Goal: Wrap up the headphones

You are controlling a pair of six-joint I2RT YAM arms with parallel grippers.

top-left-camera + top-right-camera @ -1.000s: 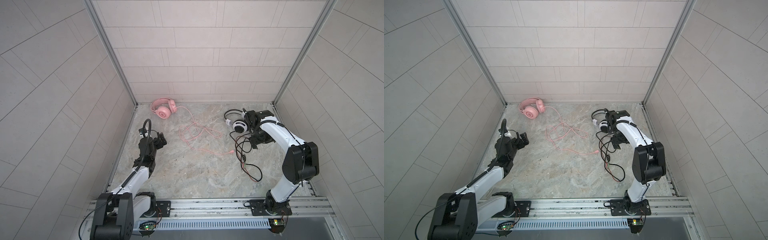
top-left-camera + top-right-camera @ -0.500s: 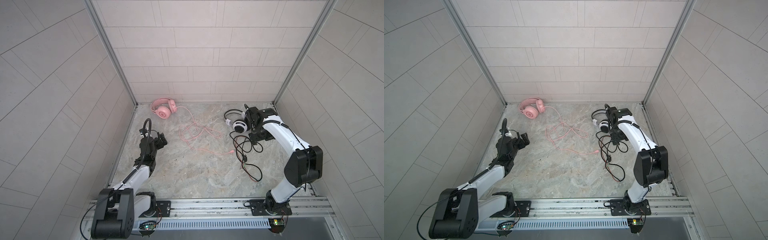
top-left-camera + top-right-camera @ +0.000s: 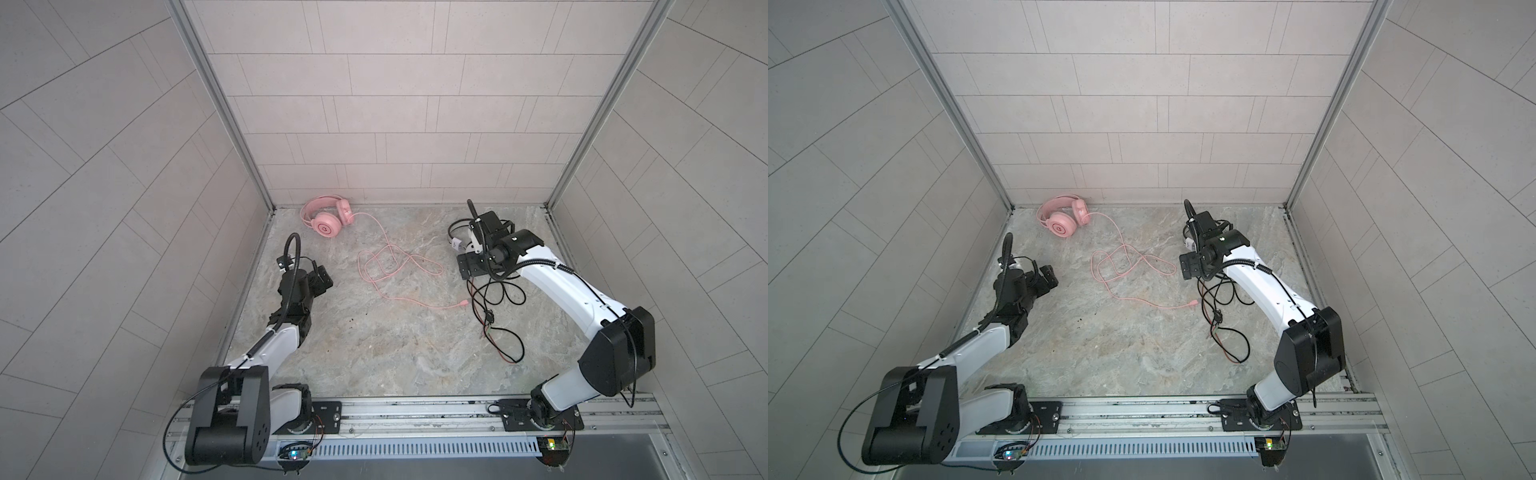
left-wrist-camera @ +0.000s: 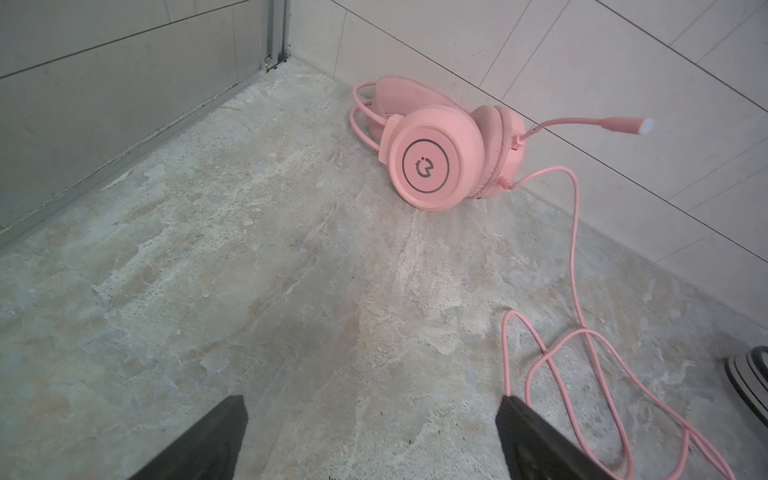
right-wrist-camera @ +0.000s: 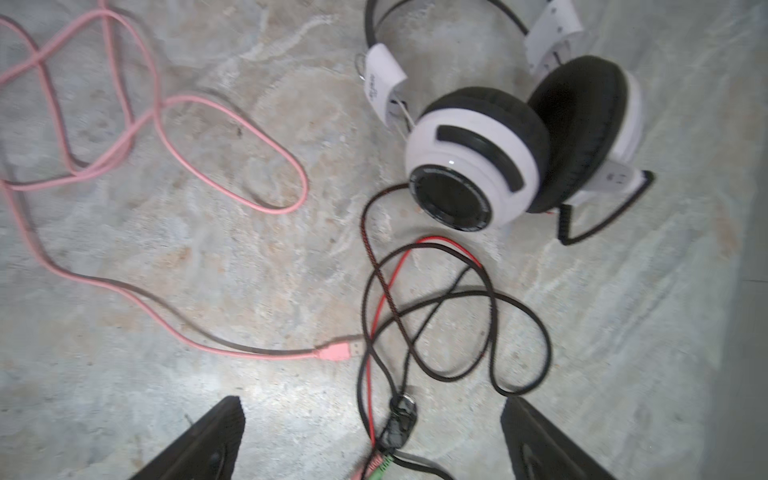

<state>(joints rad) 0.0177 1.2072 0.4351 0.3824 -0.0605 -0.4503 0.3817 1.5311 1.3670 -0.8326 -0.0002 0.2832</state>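
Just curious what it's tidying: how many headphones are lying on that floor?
2. The pink headset lies against the back wall near the left corner. The white-and-black headset lies toward the back right of the floor. No others show, and nothing seems hidden.

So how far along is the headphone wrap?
Done: nothing. The pink cable lies sprawled away from the pink headset, and the black cable lies in loose loops beside the white-and-black headset. In hand: nothing; the left gripper and right gripper are both open and empty, the right one above the black cable. Left: wrapping both cables.
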